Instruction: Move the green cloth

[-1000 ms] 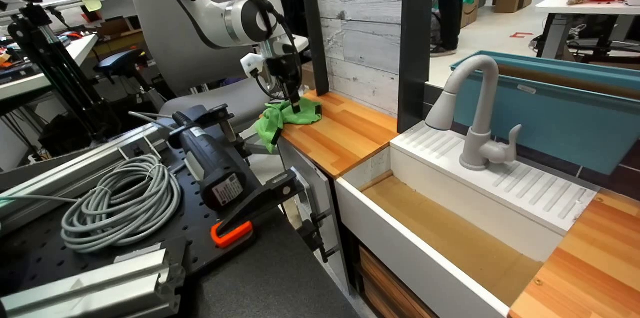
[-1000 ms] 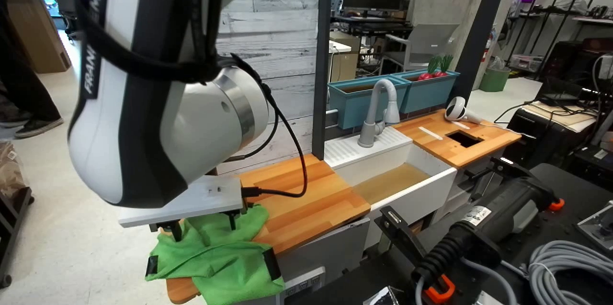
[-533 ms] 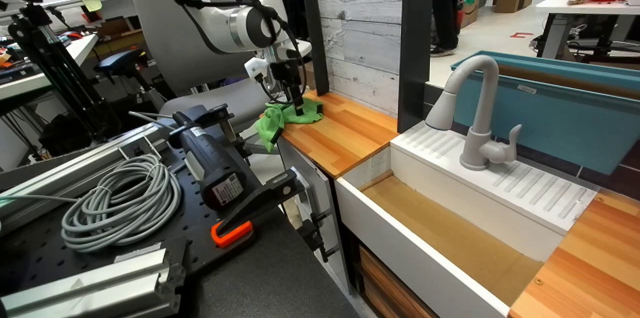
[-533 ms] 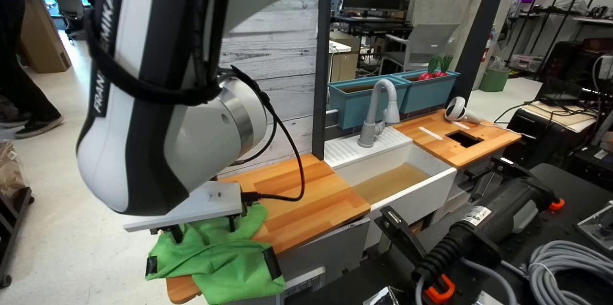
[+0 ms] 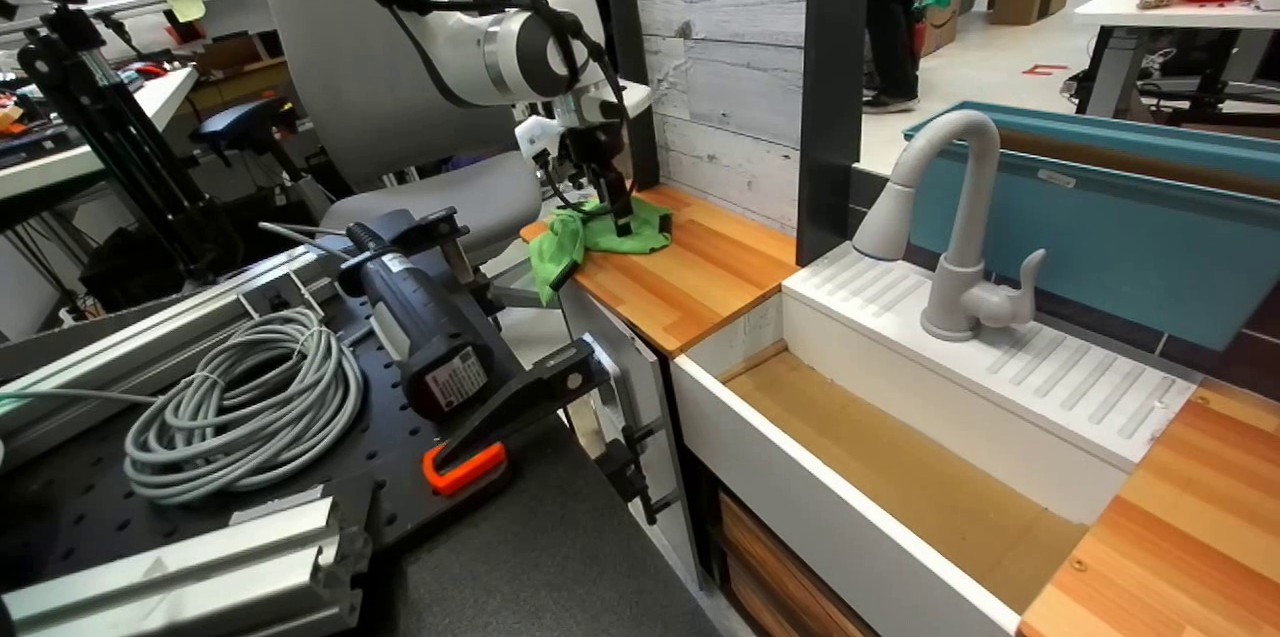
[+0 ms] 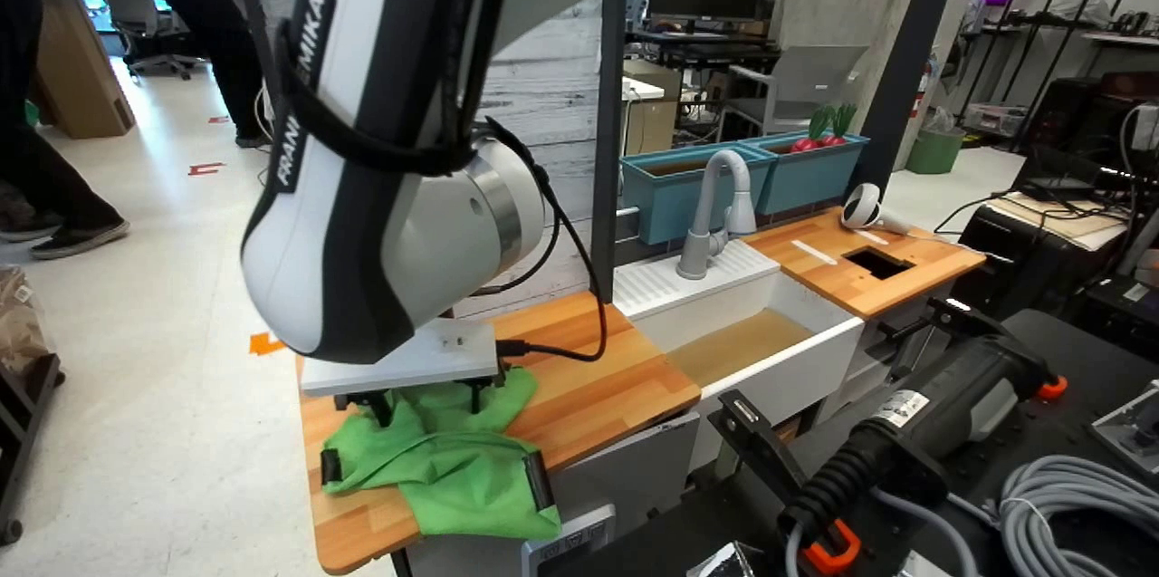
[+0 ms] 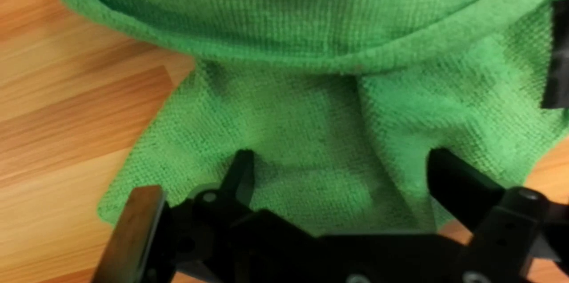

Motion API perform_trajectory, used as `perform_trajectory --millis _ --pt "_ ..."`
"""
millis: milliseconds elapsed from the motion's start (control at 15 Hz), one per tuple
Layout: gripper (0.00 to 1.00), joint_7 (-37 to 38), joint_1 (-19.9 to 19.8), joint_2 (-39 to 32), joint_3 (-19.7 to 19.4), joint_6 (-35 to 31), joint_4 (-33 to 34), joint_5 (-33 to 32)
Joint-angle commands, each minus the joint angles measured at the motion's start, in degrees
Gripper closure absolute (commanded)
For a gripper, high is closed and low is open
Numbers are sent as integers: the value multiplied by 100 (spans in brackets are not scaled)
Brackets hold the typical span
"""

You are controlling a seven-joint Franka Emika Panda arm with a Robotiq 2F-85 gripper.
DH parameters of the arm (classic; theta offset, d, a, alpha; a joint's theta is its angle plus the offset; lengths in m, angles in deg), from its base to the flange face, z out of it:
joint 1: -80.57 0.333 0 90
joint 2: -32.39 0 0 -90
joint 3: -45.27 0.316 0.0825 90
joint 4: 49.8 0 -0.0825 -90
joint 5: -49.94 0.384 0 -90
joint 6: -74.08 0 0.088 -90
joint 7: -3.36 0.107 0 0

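The green cloth [image 5: 557, 255] lies crumpled on the end of the wooden counter, with black patches at its corners. In an exterior view it [image 6: 480, 491] hangs partly over the counter's front edge. In the wrist view the cloth [image 7: 284, 16] fills most of the picture, with a raised fold across it. My gripper [image 7: 341, 154] is open, its two black fingers wide apart, pointing down with the tips at the cloth. No cloth is visibly pinched between them. The gripper also shows in both exterior views [image 5: 622, 222] [image 6: 429, 408], low over the cloth.
The wooden counter [image 5: 700, 267] runs to a white sink [image 5: 850, 507] with a grey faucet [image 5: 960, 227]. A whitewashed plank panel [image 5: 720, 67] stands behind the counter. A dark bench holds a black tool [image 5: 420, 337] and a coiled grey cable [image 5: 245, 407].
In the last half second, the open gripper and the cloth moved together across the counter, away from its outer end and toward the sink and panel. More bare wood shows at the end.
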Motion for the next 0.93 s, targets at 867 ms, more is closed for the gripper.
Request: perform_trajectory --millis 867 --pt "0 12 -926 638 -592 -1114 -1955 812"
